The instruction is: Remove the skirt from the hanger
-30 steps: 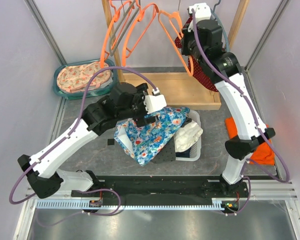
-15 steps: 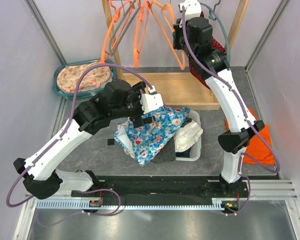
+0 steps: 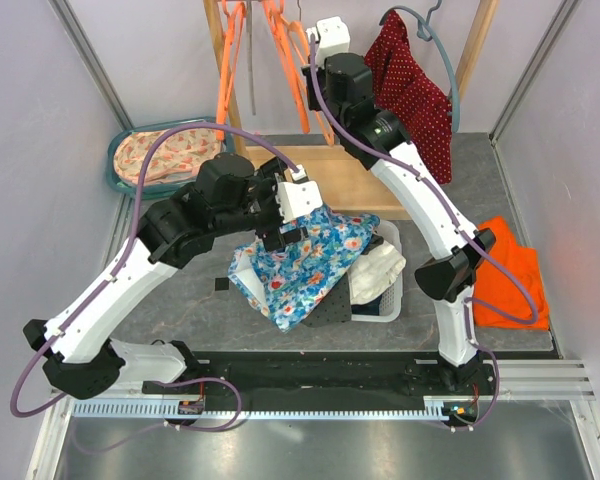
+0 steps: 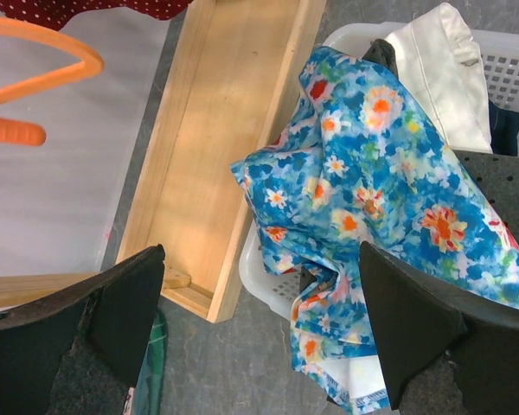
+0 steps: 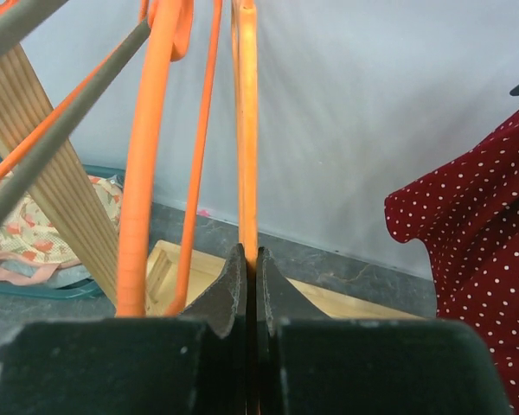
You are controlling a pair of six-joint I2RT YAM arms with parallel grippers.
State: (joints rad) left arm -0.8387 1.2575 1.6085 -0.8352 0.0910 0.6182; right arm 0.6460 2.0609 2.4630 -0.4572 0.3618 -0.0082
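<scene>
Grey tabletop (image 3: 202, 302), floral skirt (image 4: 389, 199) over white basket (image 4: 510, 65), beneath spread left jaws

A dark red fabric skirt with small white dots (image 3: 410, 90) hangs on a grey-blue curved hanger (image 3: 453, 75), beside bright orange plastic hangers (image 5: 144, 173) and a pale wooden frame (image 4: 216, 130). A blue cloth printed with red, orange and white flowers (image 3: 310, 260) lies over a white plastic mesh basket (image 3: 385, 300) with a cream cloth (image 3: 380, 265). On the dark grey table (image 3: 200, 300) are a plain orange cloth (image 3: 510, 270) and a teal tray (image 3: 111, 165) of peach floral fabric (image 3: 165, 155).
</scene>
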